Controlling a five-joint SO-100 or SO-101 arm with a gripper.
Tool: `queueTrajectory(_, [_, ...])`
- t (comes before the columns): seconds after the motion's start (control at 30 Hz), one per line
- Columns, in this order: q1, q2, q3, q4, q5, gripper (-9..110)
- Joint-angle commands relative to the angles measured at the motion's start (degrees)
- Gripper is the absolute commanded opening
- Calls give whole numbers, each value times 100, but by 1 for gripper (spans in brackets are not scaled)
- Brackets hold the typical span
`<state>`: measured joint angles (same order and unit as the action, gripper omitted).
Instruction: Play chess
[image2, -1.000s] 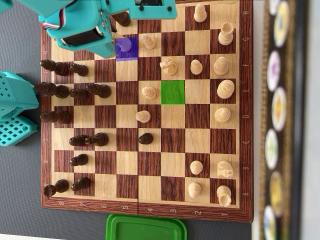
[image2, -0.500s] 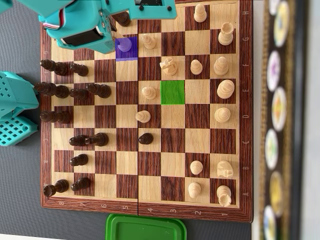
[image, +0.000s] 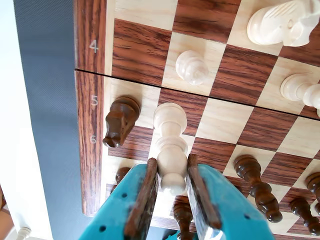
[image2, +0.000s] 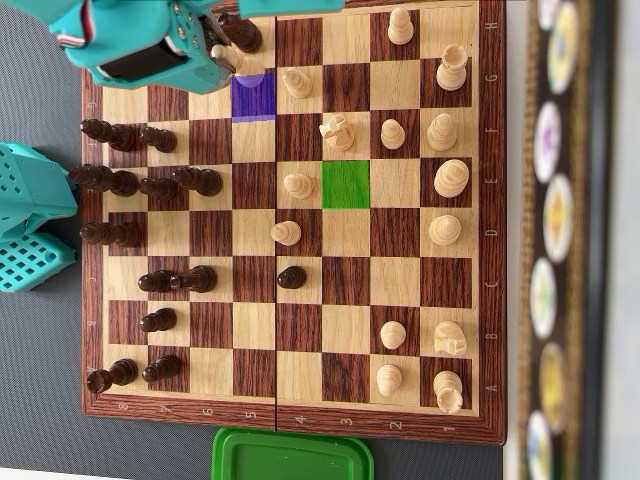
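Wooden chessboard (image2: 290, 425) on grey tabletop (image2: 40, 380).

Teal plastic gripper (image: 172, 187) — dark brown pads (image: 145, 197) lining both fingers, small screw holes

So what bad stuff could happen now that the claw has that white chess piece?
The claw pinches the white piece only near its narrow top, so it might slip or tilt. A dark piece stands close beside it and more dark pieces crowd nearby; a swing could knock one over. The green square has white pieces next to it, so a landing there could bump them.
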<state>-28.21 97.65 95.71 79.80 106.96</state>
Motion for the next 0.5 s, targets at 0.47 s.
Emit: queueTrajectory(0.47, [738, 571, 79, 9, -202, 7])
